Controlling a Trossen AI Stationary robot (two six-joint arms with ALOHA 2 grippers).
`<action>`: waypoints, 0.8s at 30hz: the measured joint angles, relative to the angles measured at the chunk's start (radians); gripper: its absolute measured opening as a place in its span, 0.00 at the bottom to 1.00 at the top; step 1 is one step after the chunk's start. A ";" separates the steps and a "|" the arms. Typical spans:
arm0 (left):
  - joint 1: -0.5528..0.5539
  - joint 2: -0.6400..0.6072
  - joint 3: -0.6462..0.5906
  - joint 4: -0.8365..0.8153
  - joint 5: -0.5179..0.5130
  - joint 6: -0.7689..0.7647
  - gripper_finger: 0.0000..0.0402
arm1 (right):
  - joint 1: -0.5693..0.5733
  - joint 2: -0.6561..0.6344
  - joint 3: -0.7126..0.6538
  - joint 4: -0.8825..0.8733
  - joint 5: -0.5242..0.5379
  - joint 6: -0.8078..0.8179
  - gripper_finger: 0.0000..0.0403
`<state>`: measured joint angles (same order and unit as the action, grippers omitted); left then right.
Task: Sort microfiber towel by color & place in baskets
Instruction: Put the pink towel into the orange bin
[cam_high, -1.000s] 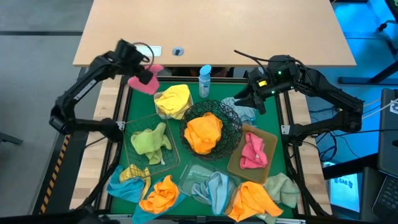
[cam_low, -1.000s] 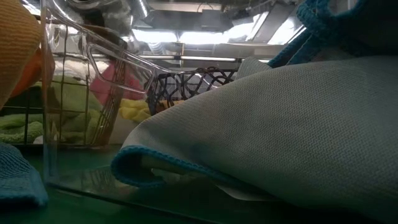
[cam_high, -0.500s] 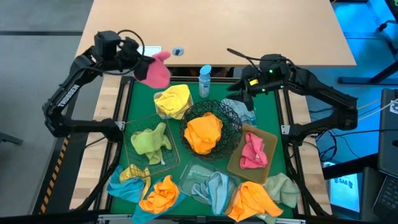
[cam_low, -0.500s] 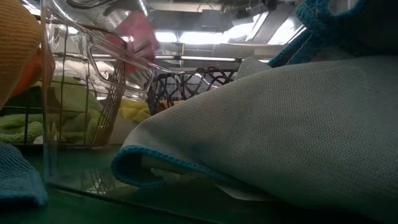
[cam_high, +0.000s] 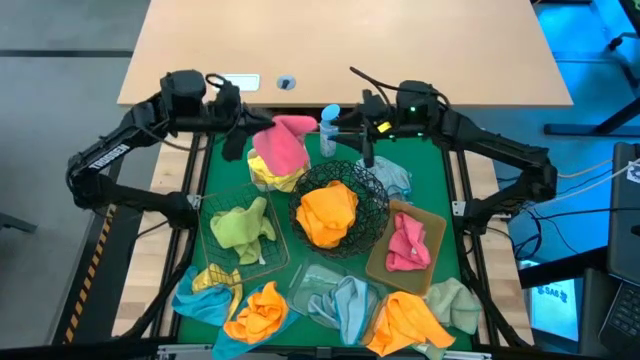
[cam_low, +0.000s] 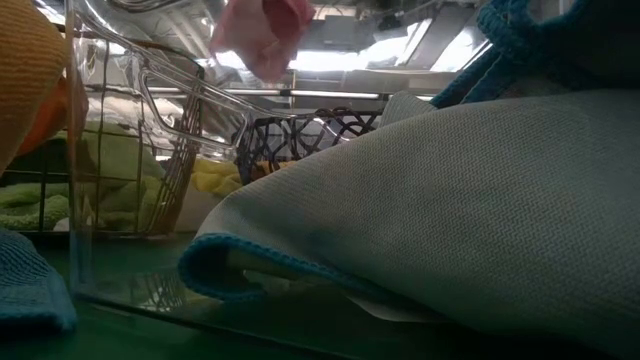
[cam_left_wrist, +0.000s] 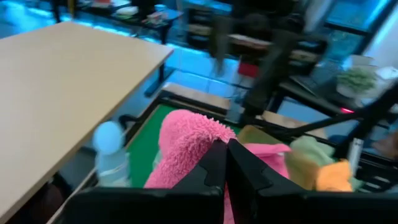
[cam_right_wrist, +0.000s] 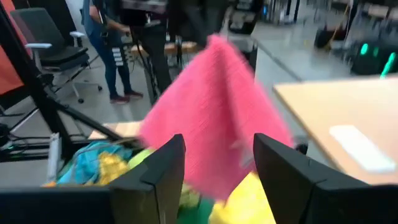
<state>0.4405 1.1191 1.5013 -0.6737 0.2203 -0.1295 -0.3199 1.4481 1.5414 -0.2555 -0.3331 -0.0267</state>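
My left gripper is shut on a pink microfiber towel and carries it in the air over the yellow towel at the mat's far left. The pink towel also shows high in the low view. My right gripper stands open just past the spray bottle. It faces the pink towel without touching it. The black wire bowl holds an orange towel, the wire basket a green one, the tan tray a pink one, and the clear tray a light blue one. My left gripper pinches a bunched part of the pink towel between its two shut fingers. The fingers come nearly level from the table's left. The towel droops beside and below them, slack and clear of everything under it.
Loose towels lie along the mat's near edge: blue and orange at the left, orange and pale green at the right. A large tan tabletop lies beyond the mat. A person stands in the room behind.
My left gripper has swung from the mat's far left corner toward the table's right and risen, tipping up to nearly level. It has carried the pink towel over the yellow one. My right gripper has moved toward the table's left and turned to face the towel.
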 joint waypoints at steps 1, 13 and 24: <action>-0.019 0.000 0.000 0.005 -0.008 0.000 0.00 | 0.000 0.013 0.000 0.031 0.000 -0.010 0.47; -0.184 0.076 0.000 0.015 -0.082 0.007 0.00 | 0.085 0.136 0.000 0.206 -0.028 -0.164 0.47; -0.286 0.154 0.000 0.126 -0.090 0.009 0.00 | 0.200 0.142 0.000 0.192 0.157 -0.164 0.47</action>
<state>0.1543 1.2728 1.5013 -0.5482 0.1299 -0.1204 -0.1203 1.5902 1.5414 -0.0632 -0.1764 -0.1910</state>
